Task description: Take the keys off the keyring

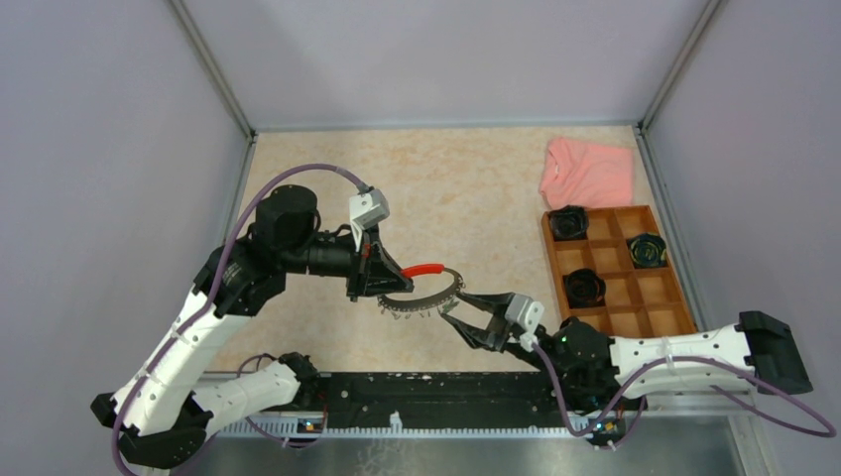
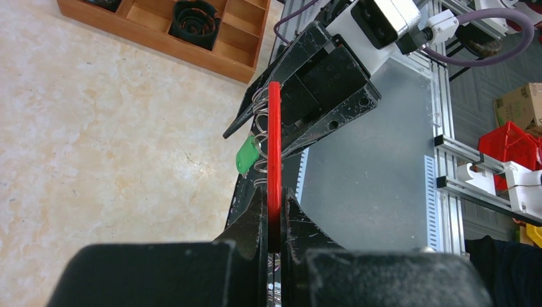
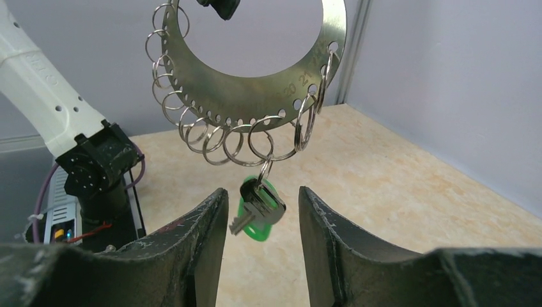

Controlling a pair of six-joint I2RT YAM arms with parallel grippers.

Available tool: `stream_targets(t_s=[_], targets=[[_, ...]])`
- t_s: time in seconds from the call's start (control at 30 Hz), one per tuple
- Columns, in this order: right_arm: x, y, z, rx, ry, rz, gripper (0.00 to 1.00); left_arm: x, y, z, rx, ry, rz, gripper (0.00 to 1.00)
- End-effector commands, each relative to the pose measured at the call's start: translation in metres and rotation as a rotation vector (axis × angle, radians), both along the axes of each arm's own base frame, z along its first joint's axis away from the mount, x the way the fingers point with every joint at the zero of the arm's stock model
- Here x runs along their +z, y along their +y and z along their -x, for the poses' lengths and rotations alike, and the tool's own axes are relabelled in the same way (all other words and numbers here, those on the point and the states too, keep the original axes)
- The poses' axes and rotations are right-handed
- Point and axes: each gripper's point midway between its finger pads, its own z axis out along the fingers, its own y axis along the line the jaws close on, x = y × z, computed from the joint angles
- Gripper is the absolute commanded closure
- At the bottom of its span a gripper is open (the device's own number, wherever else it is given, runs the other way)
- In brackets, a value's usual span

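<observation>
Between the spread fingers of the right gripper the keys are hanging: a green-headed one with a silvery one bunched against it. Neither finger is touching them, as far as the right wrist view is showing. Right gripper is partly open and still opening, holding nothing. Left gripper is clamping shut on the red sleeve of the keyring, holding the hoop up off the table. Keys are dangling from one of the small split rings lining the keyring's lower edge, just above the right fingertips and roughly centred in the gap. Step in hand, as I'm judging it, is closing on the key bunch to pull it free. Doing it well is meaning closing slowly on the flat faces of the key heads, below the split ring, since the tiny bunch is hanging loose and could be twisting out sideways. Left gripper should be pinching the sleeve firmly so the hoop is not rotating under the tug. Pull is likely needing to go down and away from the hoop; neighbouring split rings are sitting just beside and could be snagging. Whether the split ring is gapping open I cannot tell.
</observation>
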Motion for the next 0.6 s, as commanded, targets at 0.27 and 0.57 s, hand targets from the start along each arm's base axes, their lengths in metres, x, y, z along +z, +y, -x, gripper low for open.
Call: stream_targets(t_s=[0.27,0.57], targets=[[0.016,-0.013,-0.006,-0.049,0.075,-0.053,0.31,0.027,0.002,0.006,-0.001,-0.047,0.072,1.00],[0.005,-0.019,-0.004,-0.040,0.102,-0.020,0.32,0.025,-0.002,-0.005,0.050,-0.024,0.061,1.00]])
